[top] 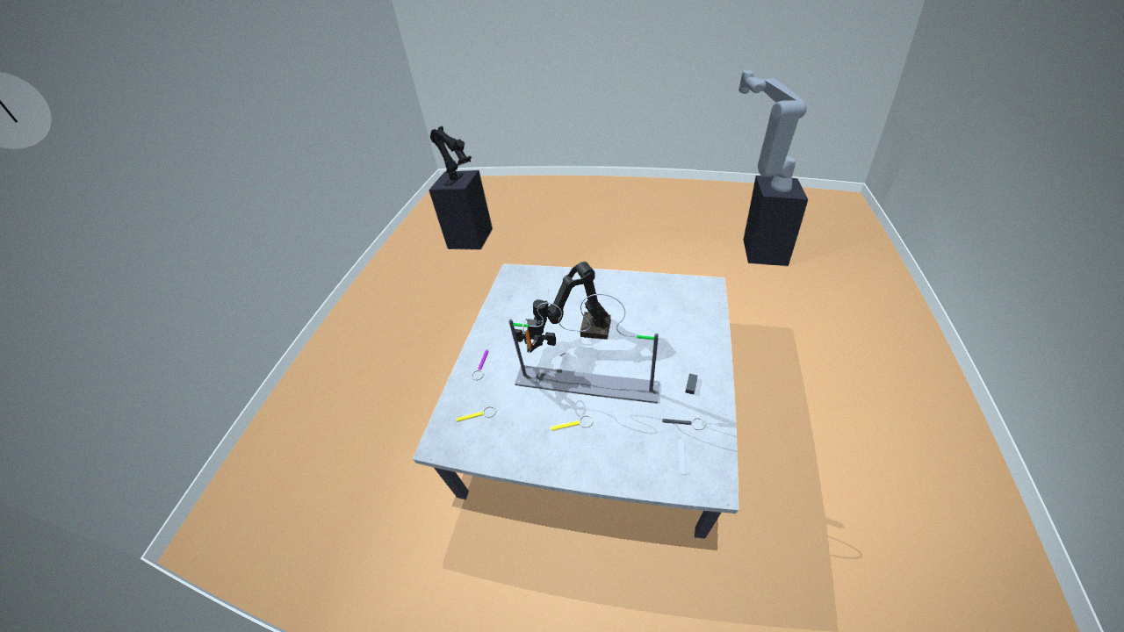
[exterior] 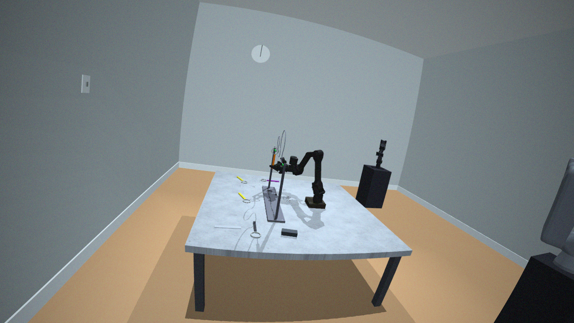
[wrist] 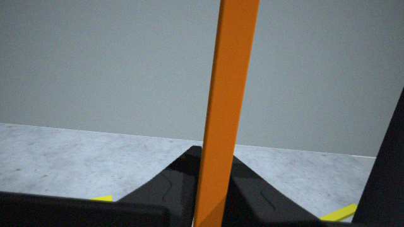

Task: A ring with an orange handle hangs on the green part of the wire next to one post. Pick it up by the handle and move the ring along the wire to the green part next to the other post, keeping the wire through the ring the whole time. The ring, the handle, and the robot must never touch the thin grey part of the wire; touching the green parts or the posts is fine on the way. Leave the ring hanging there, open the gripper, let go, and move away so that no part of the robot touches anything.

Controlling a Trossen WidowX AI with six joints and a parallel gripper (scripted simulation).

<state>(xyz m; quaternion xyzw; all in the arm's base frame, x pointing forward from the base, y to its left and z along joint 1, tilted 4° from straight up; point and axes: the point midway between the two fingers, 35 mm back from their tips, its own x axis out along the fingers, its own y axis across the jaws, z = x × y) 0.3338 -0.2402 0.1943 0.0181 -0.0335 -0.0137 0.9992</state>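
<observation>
The orange handle (top: 528,339) (exterior: 273,159) (wrist: 230,79) hangs nearly upright beside the left post (top: 516,351) of the top view, also the dark post (wrist: 383,170) at the right of the wrist view. My gripper (top: 530,347) (exterior: 273,166) (wrist: 207,156) is shut on the handle's lower part. The ring (exterior: 275,150) is at the handle's top, around the green part (top: 517,324) by that post; whether it touches the wire is too small to tell. The other green part (top: 645,337) meets the right post (top: 653,365). The thin grey wire loops between them. The wrist view does not show the ring or wire.
A purple-handled ring (top: 483,360) (exterior: 272,181), two yellow-handled rings (top: 470,416) (top: 565,426) and a dark-handled ring (top: 676,421) (exterior: 254,226) lie on the table. A dark block (top: 691,384) (exterior: 289,232) lies beyond the right post. The posts stand on a grey base (top: 585,391).
</observation>
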